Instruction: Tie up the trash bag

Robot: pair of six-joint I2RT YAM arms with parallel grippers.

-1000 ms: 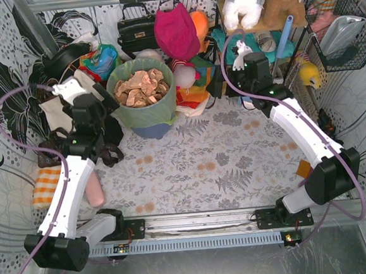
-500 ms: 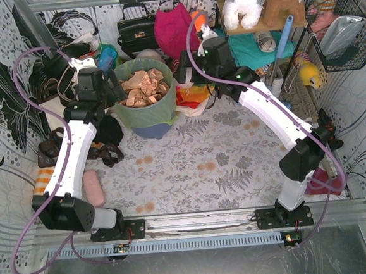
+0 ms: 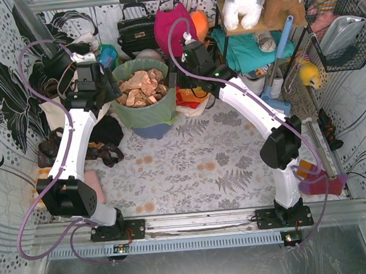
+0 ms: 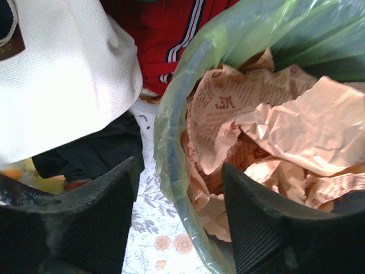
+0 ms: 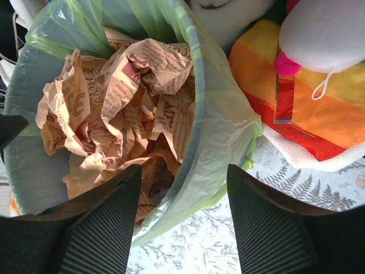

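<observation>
The trash bag [image 3: 141, 110] is light-green translucent plastic lining a round blue-grey bin at the back of the table, full of crumpled tan paper [image 3: 140, 86]. My left gripper [image 3: 112, 86] is open over the bag's left rim, with the rim [image 4: 171, 154] between its fingers [image 4: 256, 217]. My right gripper [image 3: 173, 74] is open over the bag's right rim, with the folded-over plastic [image 5: 219, 137] between its fingers [image 5: 108, 217]. Neither gripper holds anything.
A white canvas tote [image 4: 63, 74] lies left of the bin. Red cloth [image 4: 171, 34] is behind it. An orange and yellow cloth [image 5: 319, 97] sits to the right. A black handbag [image 3: 136, 29], plush toys [image 3: 248, 2] and a wire basket [image 3: 346, 32] crowd the back.
Both arms have reached further toward the bin over the last second. Each open gripper has come from beside the bin to straddle its side of the bag's rim.
</observation>
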